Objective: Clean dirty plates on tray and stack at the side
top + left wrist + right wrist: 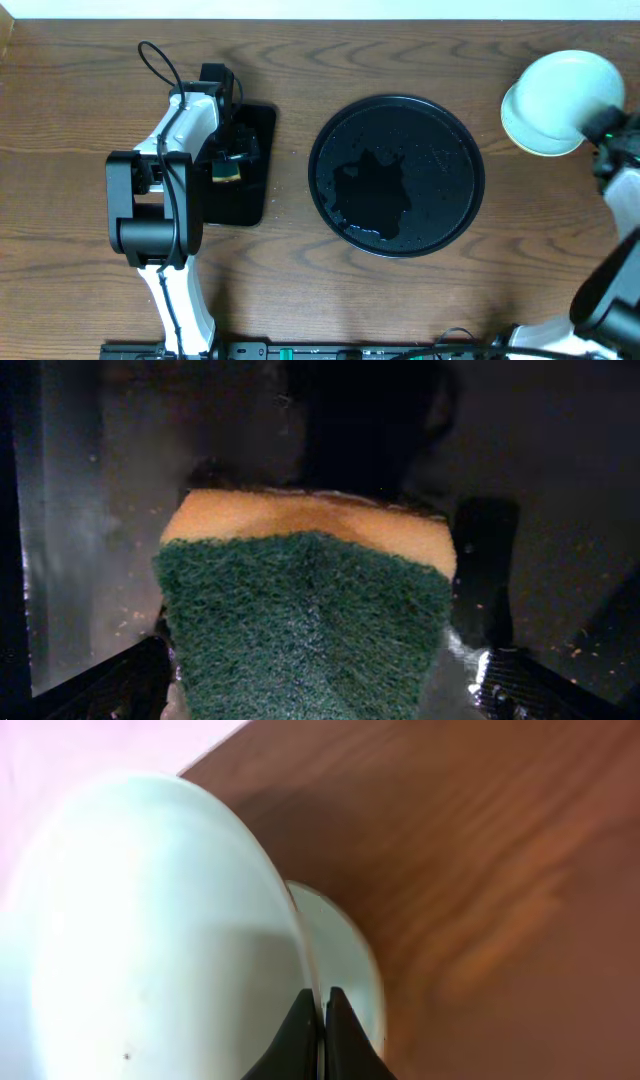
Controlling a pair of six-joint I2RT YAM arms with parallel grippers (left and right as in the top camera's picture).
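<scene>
The round black tray lies mid-table, wet and with no plate on it. My right gripper is shut on the rim of a pale mint-white plate and holds it tilted at the far right. In the right wrist view the fingers pinch this plate. Another pale plate lies under it on the table and also shows in the right wrist view. No yellow plate shows. My left gripper is shut on a green and yellow sponge.
A smaller rectangular black tray lies at the left under the left gripper and the sponge. The table's far right edge is close to the plates.
</scene>
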